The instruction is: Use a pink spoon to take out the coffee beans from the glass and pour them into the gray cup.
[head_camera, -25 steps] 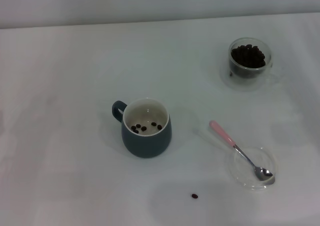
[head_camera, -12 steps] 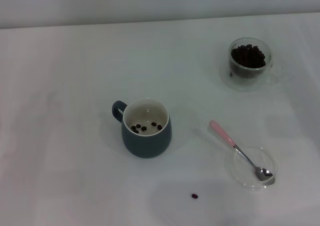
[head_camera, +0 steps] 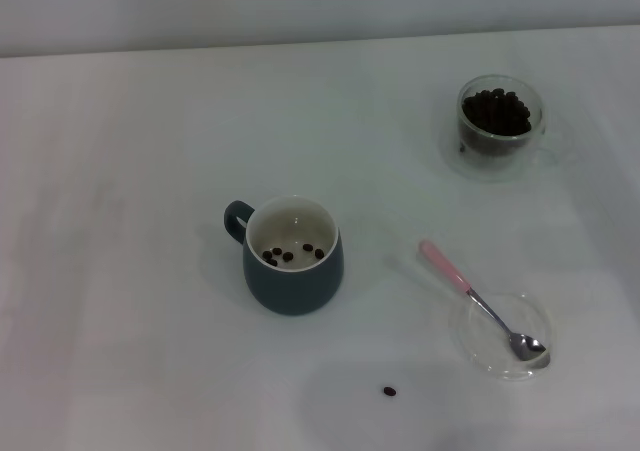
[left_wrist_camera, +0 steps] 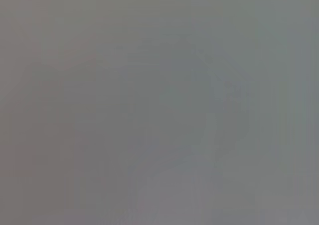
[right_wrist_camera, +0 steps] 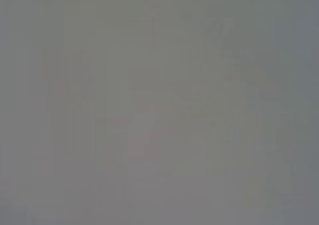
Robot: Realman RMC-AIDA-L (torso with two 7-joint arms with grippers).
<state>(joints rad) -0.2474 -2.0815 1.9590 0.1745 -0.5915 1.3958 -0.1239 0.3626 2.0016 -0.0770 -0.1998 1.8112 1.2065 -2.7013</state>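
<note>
White cloth or laminate covered the table [head_camera: 120,121], and nothing on it bore a brand, label or any readable writing. Neither gripper showed in the head view, and both wrist views gave only a flat grey blur, so I could not tell whether either hand was released, clenched or grasping anything; to judge by the spoon lying free, nothing was held.

The gray cup [head_camera: 293,256] stood upright about mid-table, somewhat toward the near edge, its loop handle turned to the robot's left. A few coffee beans [head_camera: 288,254] lay on its cream floor, so some transfer looked done already. One stray bean [head_camera: 389,391] lay on the bare table close to the near edge, between the cup and the dish, probably a spill on the way across.

The pink spoon [head_camera: 470,293] rested toward the near right corner, its metal bowl inside a shallow clear dish [head_camera: 473,341] and its pink handle slanting out over the rim toward the table's middle. That looked like a deliberate rest: the bowl kept off the table, the handle free and raised for a grasp from the right arm's side.

The glass [head_camera: 500,116] stood near the far right corner, well apart from the cup and the spoon, and held a dark heap of beans, so much of the task appeared to remain. The next step was likely picking the spoon up by its handle.
</note>
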